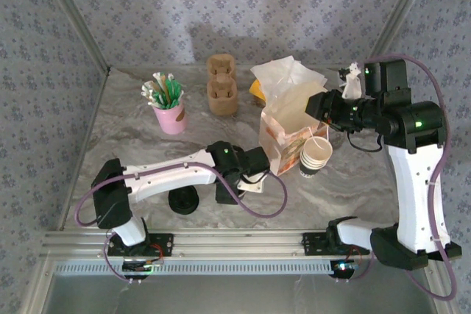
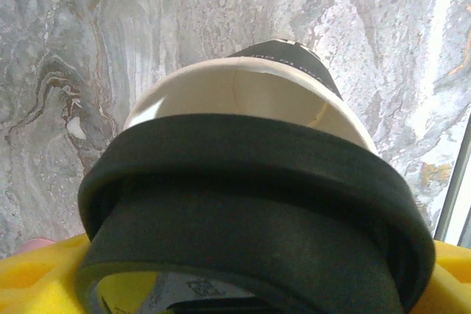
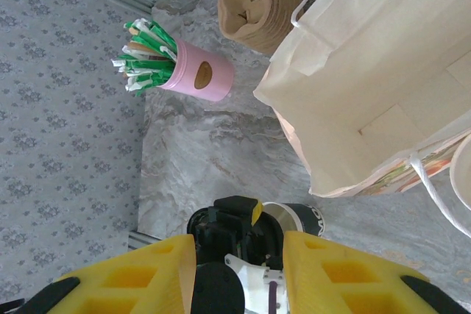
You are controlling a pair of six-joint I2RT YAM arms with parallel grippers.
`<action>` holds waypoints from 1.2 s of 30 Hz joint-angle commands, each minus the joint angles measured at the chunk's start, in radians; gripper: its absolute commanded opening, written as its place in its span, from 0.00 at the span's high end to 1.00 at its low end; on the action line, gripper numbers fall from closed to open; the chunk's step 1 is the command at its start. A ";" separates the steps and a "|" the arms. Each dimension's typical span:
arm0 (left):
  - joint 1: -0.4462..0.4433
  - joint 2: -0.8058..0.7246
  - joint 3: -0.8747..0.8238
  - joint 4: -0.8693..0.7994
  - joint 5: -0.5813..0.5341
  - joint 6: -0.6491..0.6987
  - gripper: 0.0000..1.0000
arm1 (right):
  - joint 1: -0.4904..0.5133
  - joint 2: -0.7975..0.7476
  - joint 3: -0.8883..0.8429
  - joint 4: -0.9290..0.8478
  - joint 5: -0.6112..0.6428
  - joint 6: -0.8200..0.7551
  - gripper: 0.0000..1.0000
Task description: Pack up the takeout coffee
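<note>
**Black lid in left pincer over open cup, outside the bag**

- Left gripper (image 2: 243, 284): jaws set wide and clamped on the takeout coffee's lid. Its yellow fingers (image 2: 29, 273) sit either side of the black lid (image 2: 250, 189).
- The cup is roughly upright. The lid faces the wrist camera, the pale wall tapers away, and the dark base points down toward the marble table (image 1: 147, 152). Cannot tell whether it touches the tabletop.
- Right wrist view: the cup is near the foot of the paper bag (image 3: 368, 71), outside it, with its dark end turned toward the table.
- Right gripper (image 3: 239, 244): raised at the bag's upper right edge, looking down into the open mouth. Jaws partway apart, with nothing seen between the yellow fingers (image 3: 140, 277).
- The bag stands upright at mid table. Its white cord handle (image 3: 423, 178) hangs at the near side.
- A stack of lidless pale cups (image 1: 316, 156) stands just right of the bag.
- A squat stack of black lids (image 1: 182, 200) sits beside the left forearm.
- Back left: a pink cup (image 1: 171, 117) holds green-and-white wrapped sticks (image 1: 163, 92).
- Brown cardboard pieces (image 1: 221, 84) are stacked beside the pink cup.
</note>
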 commanded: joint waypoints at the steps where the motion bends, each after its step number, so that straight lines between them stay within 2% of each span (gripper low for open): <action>1: -0.007 0.019 0.033 -0.042 -0.042 0.028 0.17 | -0.012 -0.012 -0.007 0.008 -0.023 -0.025 0.62; 36: -0.007 0.035 0.075 -0.069 -0.032 0.069 0.09 | -0.070 -0.048 -0.056 0.019 -0.065 -0.034 0.62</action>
